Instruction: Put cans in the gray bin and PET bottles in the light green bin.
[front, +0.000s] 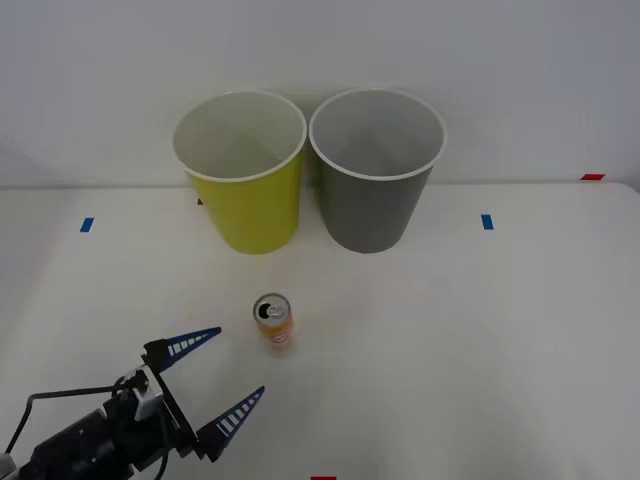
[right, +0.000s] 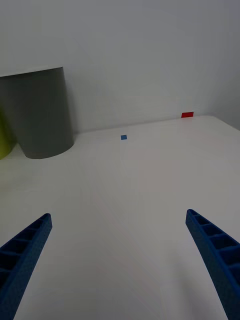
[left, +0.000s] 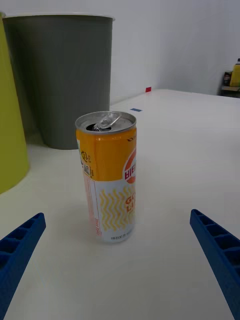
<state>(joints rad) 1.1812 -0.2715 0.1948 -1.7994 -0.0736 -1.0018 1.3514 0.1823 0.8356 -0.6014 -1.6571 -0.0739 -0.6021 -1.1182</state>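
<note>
The can (front: 273, 322) stands upright on the worktop (front: 480, 340), near of the two bins, with the left tool (front: 222, 371) spread wide just near-left of it. A tall, light can is easily tipped if one finger strikes first. The right tool (right: 120, 260) is also held wide.
</note>
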